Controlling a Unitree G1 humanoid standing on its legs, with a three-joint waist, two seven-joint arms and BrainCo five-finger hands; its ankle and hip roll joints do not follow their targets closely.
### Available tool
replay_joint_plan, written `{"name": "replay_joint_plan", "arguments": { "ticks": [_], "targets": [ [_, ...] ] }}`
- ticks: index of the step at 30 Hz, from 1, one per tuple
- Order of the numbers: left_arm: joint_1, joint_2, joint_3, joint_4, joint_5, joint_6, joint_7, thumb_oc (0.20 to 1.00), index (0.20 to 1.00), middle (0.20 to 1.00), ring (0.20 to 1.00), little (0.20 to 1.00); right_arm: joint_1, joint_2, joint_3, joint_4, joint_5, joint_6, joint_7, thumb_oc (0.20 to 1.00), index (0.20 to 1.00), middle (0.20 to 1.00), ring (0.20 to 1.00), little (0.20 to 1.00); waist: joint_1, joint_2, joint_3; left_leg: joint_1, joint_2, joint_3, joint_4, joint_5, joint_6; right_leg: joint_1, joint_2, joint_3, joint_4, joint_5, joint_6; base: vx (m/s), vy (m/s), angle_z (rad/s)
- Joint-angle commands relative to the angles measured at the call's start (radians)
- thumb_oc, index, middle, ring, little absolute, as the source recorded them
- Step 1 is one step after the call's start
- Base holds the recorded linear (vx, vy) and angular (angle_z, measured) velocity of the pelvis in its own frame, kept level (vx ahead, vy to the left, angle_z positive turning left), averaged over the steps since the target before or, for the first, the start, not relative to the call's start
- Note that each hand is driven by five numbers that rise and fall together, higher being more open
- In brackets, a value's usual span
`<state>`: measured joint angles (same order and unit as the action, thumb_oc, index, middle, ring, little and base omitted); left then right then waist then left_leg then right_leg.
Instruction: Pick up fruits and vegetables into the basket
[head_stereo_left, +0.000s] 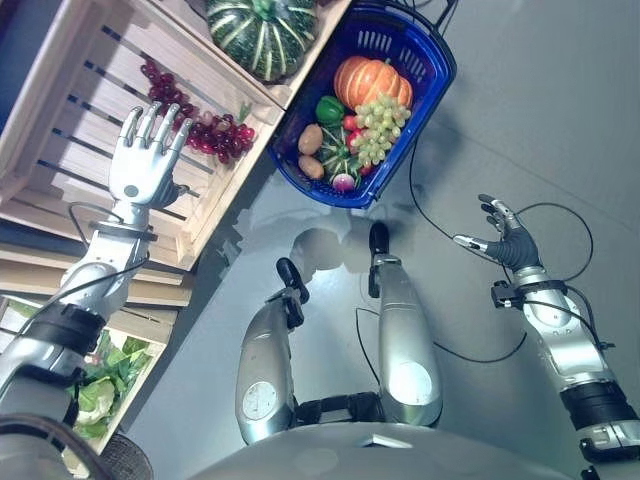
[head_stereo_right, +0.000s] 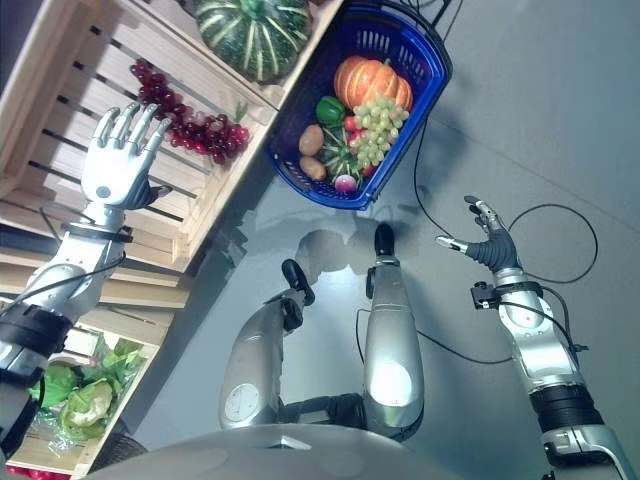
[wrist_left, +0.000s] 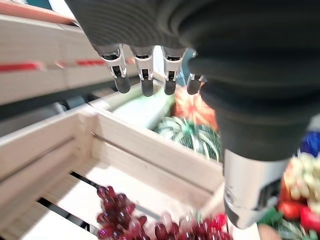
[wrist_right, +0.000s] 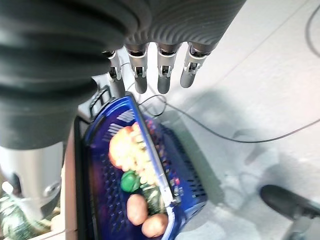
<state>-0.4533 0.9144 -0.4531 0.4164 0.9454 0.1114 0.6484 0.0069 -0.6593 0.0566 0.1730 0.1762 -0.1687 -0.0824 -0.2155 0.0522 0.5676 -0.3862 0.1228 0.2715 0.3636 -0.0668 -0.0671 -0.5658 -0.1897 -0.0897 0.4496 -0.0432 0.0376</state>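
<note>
Head stereo pair downward; close wrist views, both sharing the blue basket (wrist_right: 182, 170).

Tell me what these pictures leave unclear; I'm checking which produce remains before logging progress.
- Blue plastic basket: lower contents are buried under the orange pumpkin and pale green grape bunch, both eye views.
- Striped dark green squash: top cut by the frame edge.
- Leafy green vegetables in the lower wooden crate: partly covered by the left arm.
- Dark red grape bunch: blurred and cut off in the left wrist view.
</note>
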Motion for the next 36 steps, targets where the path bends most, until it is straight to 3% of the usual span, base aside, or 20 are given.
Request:
{"name": "replay_joint_plan", "arguments": {
  "ticks": [1,3,4,10,19,32,36],
  "targets": [
    [-0.002,0.057,0.006,0.049,0.05,0.076,-0.009,1.0,1.0,1.0,1.0,1.0,0.027,-0.035,-0.01,-0.08,0.011,-0.02,-0.018,1.0,1.0,1.0,1.0,1.0,-0.021,-0.03,-0.048,-0.096,0.038,-0.02,0.099,-0.035,-0.021,0.004,-0.037,0.006,-0.01,-0.023,0.081,0.03,0.068,-0.08],
    [-0.048,0.055,-0.02,0.126,0.041,0.08,-0.012,1.0,1.0,1.0,1.0,1.0,0.022,-0.05,-0.01,-0.096,0.018,-0.027,-0.029,1.0,1.0,1.0,1.0,1.0,-0.036,-0.032,-0.048,-0.139,0.041,-0.012,0.122,-0.045,-0.018,-0.043,-0.031,0.018,0.003,-0.024,0.081,0.07,0.07,-0.15],
    [-0.063,0.054,-0.029,0.151,0.032,0.078,-0.022,1.0,1.0,1.0,1.0,1.0,0.026,-0.054,-0.01,-0.107,0.027,-0.026,-0.032,1.0,1.0,1.0,1.0,1.0,-0.041,-0.033,-0.048,-0.145,0.042,-0.021,0.141,-0.077,-0.027,-0.047,-0.025,0.026,0.016,-0.05,0.088,0.09,0.049,-0.19],
    [-0.12,0.033,-0.056,0.279,0.044,0.105,-0.027,1.0,1.0,1.0,1.0,1.0,0.027,-0.058,-0.014,-0.142,0.037,-0.036,-0.045,1.0,1.0,1.0,1.0,1.0,-0.063,-0.032,-0.048,-0.224,0.043,-0.015,0.193,-0.101,-0.021,-0.132,-0.012,0.051,0.053,-0.058,0.085,0.03,0.07,-0.09],
    [-0.206,0.016,-0.066,0.441,0.038,0.217,-0.006,1.0,1.0,1.0,1.0,1.0,0.013,-0.062,-0.016,-0.163,0.04,-0.041,-0.095,1.0,1.0,1.0,1.0,1.0,-0.077,-0.025,-0.048,-0.348,0.049,-0.009,0.259,-0.128,-0.01,-0.266,-0.006,0.075,0.095,-0.054,0.085,0.01,0.05,-0.04],
    [-0.307,-0.004,-0.067,0.502,0.001,0.307,0.064,1.0,1.0,1.0,1.0,1.0,-0.024,-0.066,0.018,-0.135,0.044,-0.041,-0.147,1.0,1.0,1.0,1.0,1.0,-0.085,-0.021,-0.048,-0.466,0.053,-0.021,0.334,-0.164,0.009,-0.39,0.012,0.109,0.144,-0.05,0.079,0.0,0.014,-0.01],
    [-0.353,-0.004,-0.078,0.505,-0.003,0.307,0.07,1.0,1.0,1.0,1.0,1.0,-0.033,-0.064,0.026,-0.124,0.036,-0.047,-0.158,1.0,1.0,1.0,1.0,1.0,-0.089,-0.02,-0.048,-0.484,0.054,-0.021,0.339,-0.164,0.008,-0.41,0.015,0.114,0.146,-0.045,0.078,0.0,0.0,0.0]
  ]
}}
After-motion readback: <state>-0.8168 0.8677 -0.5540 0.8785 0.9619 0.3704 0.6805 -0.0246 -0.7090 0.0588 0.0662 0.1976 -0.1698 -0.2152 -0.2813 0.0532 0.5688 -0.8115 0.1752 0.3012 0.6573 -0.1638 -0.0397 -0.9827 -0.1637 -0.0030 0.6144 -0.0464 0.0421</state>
